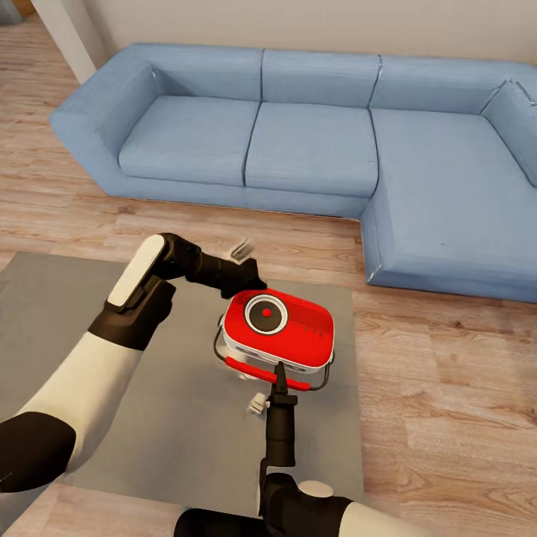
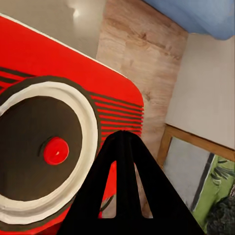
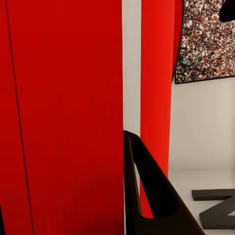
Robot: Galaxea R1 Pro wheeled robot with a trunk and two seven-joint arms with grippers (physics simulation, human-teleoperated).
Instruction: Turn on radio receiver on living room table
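Note:
The red radio receiver (image 1: 287,328) is held face up above the grey table (image 1: 164,425), its round black dial with a white ring and red centre pointing up. My left gripper (image 1: 252,280) is shut, its joined tips at the radio's far left corner beside the dial (image 2: 54,152). In the left wrist view the left gripper (image 2: 125,142) points just past the dial's rim. My right gripper (image 1: 280,368) is closed on the radio's red handle bar (image 1: 261,371), holding it. The right wrist view has one black finger (image 3: 147,191) against the radio's red side (image 3: 63,117); the other finger is hidden.
A blue L-shaped sofa (image 1: 313,142) stands behind the table and wraps round to the right. Wood-plank floor (image 1: 447,388) lies between the two. The table's right edge (image 1: 356,403) runs close to the radio. A crowd picture (image 3: 205,44) and a black "N" (image 3: 220,210) are on the wall.

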